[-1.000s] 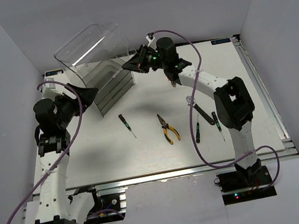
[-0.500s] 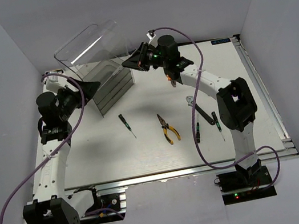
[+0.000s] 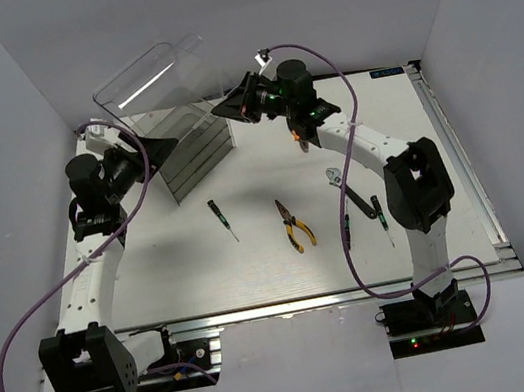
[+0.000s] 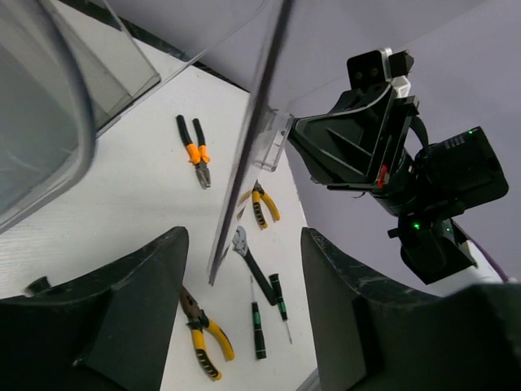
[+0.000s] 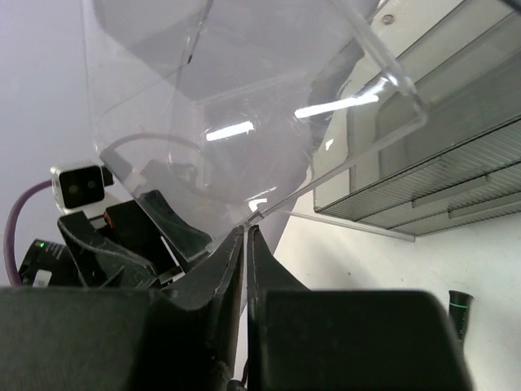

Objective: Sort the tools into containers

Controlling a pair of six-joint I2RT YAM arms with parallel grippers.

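The clear cabinet (image 3: 195, 147) stands at the back left, its stacked grey drawers (image 5: 456, 167) shut. Its curved transparent lid (image 3: 148, 79) is tilted up. My right gripper (image 3: 232, 109) is shut on the lid's front edge (image 5: 246, 230). My left gripper (image 3: 159, 151) is open and empty, just left of the cabinet's front, with the lid edge (image 4: 254, 122) in front of its fingers (image 4: 122, 309). On the table lie yellow pliers (image 3: 294, 224), a green-handled screwdriver (image 3: 221, 218), a wrench (image 3: 343, 188), two more screwdrivers (image 3: 347, 228) and orange pliers (image 4: 194, 151).
White walls close in the table on the left, back and right. A metal rail (image 3: 311, 301) runs along the near edge. The right arm's purple cable (image 3: 351, 241) hangs over the tools at right. A third pair of pliers (image 4: 262, 204) lies under the right arm.
My left arm has swung up and right, closer to the cabinet. My right gripper has lifted the lid slightly higher. The tools have not moved.
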